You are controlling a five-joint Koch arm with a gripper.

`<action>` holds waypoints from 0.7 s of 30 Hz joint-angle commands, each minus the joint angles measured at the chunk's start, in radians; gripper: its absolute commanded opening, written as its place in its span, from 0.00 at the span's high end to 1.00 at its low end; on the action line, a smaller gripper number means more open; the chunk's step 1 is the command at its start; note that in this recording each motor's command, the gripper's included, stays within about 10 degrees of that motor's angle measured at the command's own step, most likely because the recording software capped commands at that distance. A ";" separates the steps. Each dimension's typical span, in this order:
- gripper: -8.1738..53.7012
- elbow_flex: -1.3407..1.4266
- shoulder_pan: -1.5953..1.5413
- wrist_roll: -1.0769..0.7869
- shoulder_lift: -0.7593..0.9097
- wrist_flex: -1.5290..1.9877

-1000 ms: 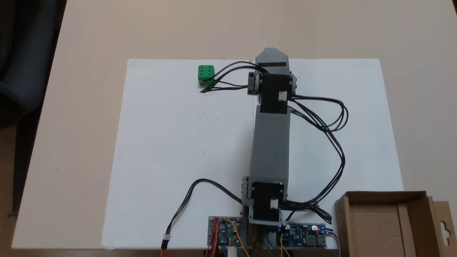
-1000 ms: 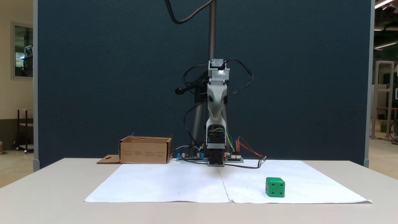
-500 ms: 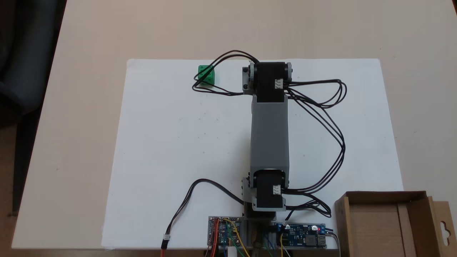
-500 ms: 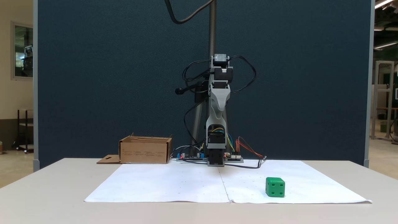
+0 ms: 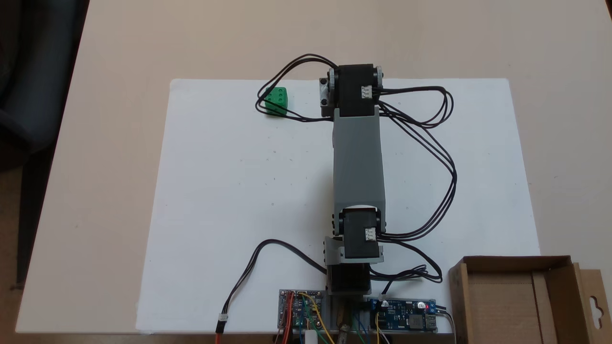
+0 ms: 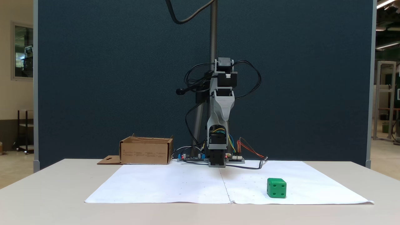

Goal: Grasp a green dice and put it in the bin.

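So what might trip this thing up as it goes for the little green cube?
Black cables loop across the green dice in the top-down fixed view, so they might snag or nudge it. The dice sits near the paper's far edge, while the bin sits at the opposite corner beside the base, so the carry is long.
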 commanded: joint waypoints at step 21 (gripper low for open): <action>0.16 -0.057 -0.086 0.207 -0.094 0.176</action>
